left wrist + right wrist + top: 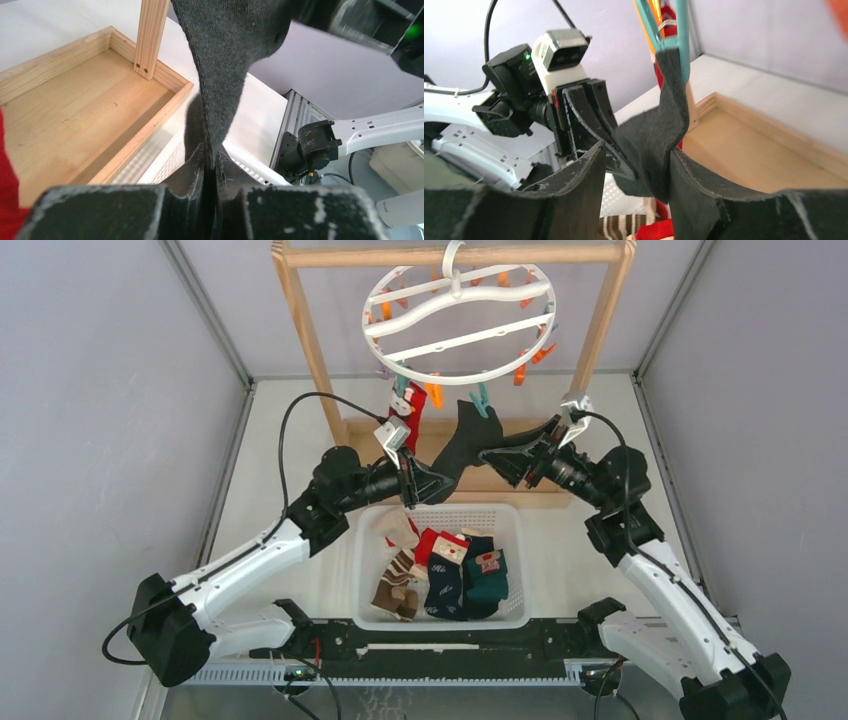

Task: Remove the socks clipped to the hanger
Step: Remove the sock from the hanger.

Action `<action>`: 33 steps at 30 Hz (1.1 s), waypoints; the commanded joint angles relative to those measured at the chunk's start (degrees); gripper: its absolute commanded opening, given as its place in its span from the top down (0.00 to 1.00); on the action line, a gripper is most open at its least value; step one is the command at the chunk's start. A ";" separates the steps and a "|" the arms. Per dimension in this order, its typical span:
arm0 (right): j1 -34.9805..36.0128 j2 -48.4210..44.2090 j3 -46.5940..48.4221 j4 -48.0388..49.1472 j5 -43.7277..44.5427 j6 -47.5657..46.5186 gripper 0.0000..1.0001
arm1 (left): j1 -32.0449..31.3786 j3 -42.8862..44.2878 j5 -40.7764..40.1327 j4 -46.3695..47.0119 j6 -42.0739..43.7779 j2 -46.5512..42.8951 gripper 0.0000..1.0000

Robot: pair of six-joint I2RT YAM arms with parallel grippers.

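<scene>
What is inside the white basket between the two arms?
The white basket holds a brown-striped sock, a red sock, a navy sock and a dark green sock, overlapping. Anything beneath them is hidden.

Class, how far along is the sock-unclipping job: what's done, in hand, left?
Done: several socks lie in the white plastic basket. In hand: the left gripper is shut on the dark grey sock, hanging from a teal clip; the right gripper is open around it. Left: that sock and a red sock on the round white hanger.
</scene>
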 commanded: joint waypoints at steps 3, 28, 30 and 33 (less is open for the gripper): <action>-0.02 -3.76 7.48 -8.46 8.70 -11.03 0.43 | -0.01 5.35 2.10 -3.30 1.49 -1.72 0.87; 2.77 9.94 16.36 -1.29 14.87 -21.39 0.16 | 0.81 7.85 3.99 -8.33 3.09 -2.92 0.84; 2.70 11.18 17.15 -0.63 14.57 -21.36 0.16 | 0.86 7.93 4.17 -8.60 3.14 -3.02 0.85; 2.74 12.33 18.19 0.09 14.03 -21.31 0.16 | 1.09 7.94 4.21 -9.17 3.37 -3.16 0.85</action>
